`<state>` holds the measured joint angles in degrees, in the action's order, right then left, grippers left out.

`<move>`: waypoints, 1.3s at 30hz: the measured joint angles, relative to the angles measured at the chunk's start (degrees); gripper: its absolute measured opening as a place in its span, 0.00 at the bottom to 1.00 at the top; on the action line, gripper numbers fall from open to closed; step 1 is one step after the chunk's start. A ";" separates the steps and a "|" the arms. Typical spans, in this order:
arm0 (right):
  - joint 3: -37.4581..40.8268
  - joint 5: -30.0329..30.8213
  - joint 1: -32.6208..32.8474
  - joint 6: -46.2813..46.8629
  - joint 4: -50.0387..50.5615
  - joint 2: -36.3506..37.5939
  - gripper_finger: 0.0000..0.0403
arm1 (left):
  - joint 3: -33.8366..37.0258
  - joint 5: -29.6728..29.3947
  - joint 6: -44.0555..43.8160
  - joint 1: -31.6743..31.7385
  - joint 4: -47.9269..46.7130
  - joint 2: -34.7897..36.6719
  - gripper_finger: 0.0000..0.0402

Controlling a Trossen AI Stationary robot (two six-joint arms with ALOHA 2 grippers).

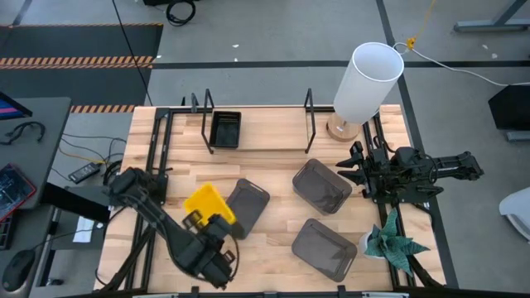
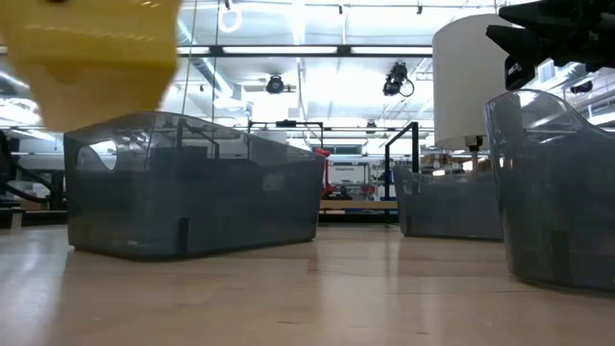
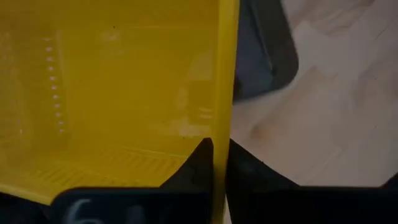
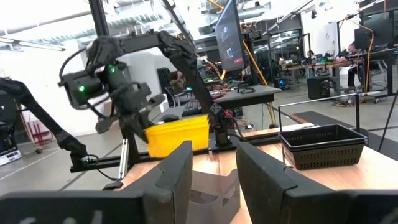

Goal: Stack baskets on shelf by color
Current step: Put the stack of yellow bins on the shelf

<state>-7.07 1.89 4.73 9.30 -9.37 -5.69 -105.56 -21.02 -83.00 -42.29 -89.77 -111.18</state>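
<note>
Your left gripper (image 3: 219, 163) is gripping the yellow basket (image 1: 207, 204), its jaws pinched nearly closed on one thin side wall, one on each face of it. The basket is hanging tilted above the surface (image 1: 273, 161), just beside the nearest grey basket (image 1: 248, 204). Two more grey baskets (image 1: 321, 185) are sitting further right. The black mesh basket (image 1: 225, 129) is resting on the shelf (image 1: 265, 132). Your right gripper (image 4: 211, 177) is waiting near the white lamp (image 1: 367, 81), jaws standing apart and holding nothing
</note>
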 joint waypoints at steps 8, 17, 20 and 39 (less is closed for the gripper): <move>0.00 0.00 0.00 0.00 -0.01 0.00 0.32 | -0.23 -12.35 29.34 5.08 0.40 1.79 0.06; 0.00 -0.02 0.02 0.00 -0.02 0.00 0.32 | -0.23 -15.41 62.49 14.40 7.43 1.88 0.05; 0.00 0.00 0.00 0.00 -0.01 0.00 0.32 | -0.23 -15.23 71.34 18.00 8.06 1.88 0.05; 0.00 -0.02 0.00 0.00 -0.01 0.00 0.32 | 6.68 2.42 97.54 47.73 27.62 1.90 0.11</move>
<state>-7.07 1.87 4.73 9.30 -9.39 -5.69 -98.89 -18.60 14.54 5.43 -62.15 -109.27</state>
